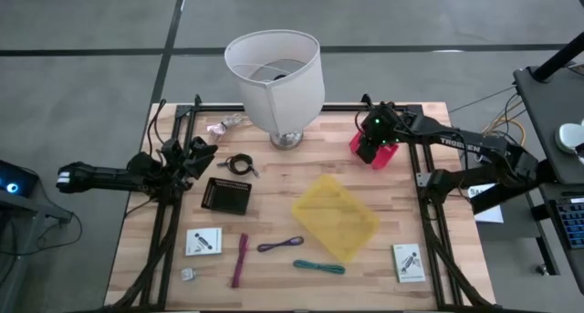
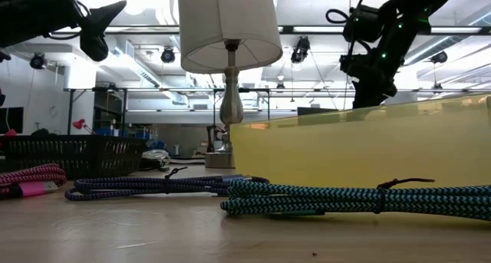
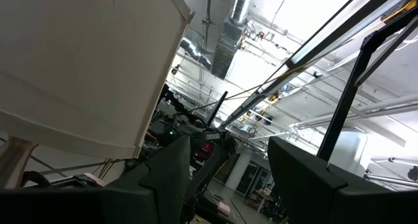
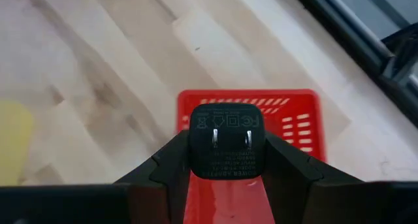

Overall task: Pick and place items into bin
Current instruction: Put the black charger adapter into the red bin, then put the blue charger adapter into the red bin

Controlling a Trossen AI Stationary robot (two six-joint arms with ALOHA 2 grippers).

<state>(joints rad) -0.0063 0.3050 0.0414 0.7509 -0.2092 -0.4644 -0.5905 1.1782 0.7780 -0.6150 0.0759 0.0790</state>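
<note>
My right gripper [image 4: 226, 160] hangs over a small red bin [image 4: 295, 124] at the table's far right [image 1: 387, 156] and is shut on a tiny black cube with two metal prongs [image 4: 226, 149]. My left gripper [image 1: 203, 156] waits open near the left edge, raised and tipped upward, holding nothing [image 3: 228, 165]. On the wood lie a black cord loop [image 1: 240, 164], a purple cable [image 1: 280, 245], a maroon cable [image 1: 240, 258], a teal cable [image 1: 319, 266] and two flat white packets [image 1: 203, 242] [image 1: 409, 261]. My right gripper pinches the black cube by two opposite side faces [image 4: 196, 160], one finger [image 4: 171, 164] on each side. The pronged face points toward the wrist, away from the table. The fingers point down from above, and the cube is lifted clear above the red bin.
A yellow translucent bin [image 1: 335, 218] sits mid-table, and a black mesh tray [image 1: 226, 195] lies left of it. The large white lampshade [image 1: 276, 76] on its stand rises at the far middle. Crumpled clear wrap [image 1: 226, 124] lies far left. A small clear piece [image 1: 188, 275] is near the front left.
</note>
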